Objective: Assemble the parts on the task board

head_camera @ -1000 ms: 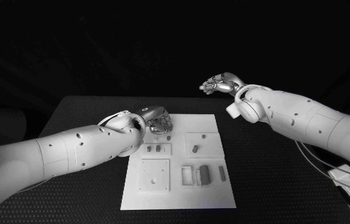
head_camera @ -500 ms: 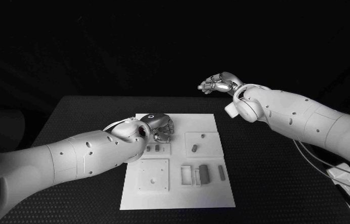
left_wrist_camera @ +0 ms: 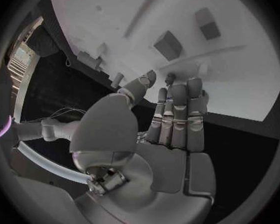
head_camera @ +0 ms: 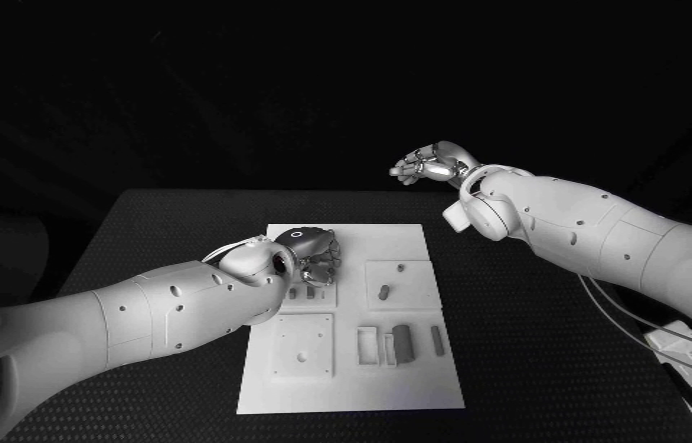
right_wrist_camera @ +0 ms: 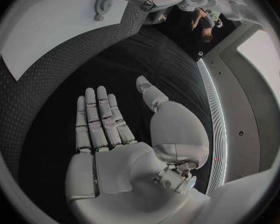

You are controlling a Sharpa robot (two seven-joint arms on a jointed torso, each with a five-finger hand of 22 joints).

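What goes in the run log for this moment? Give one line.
left hand: empty, fingers extended over task board far-left area | right hand: empty, raised off board | parts: lying on board

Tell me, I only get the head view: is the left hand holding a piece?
Observer: No. The left wrist view shows the left hand with straight fingers and nothing in them.
Operator: What's in front of it?
Observer: Its fingertips reach well in over the board, and a grey part lies on the board beyond them.
Operator: Is the right hand holding one?
Observer: No. The right wrist view shows the right hand flat and empty, over the black table, off the board.
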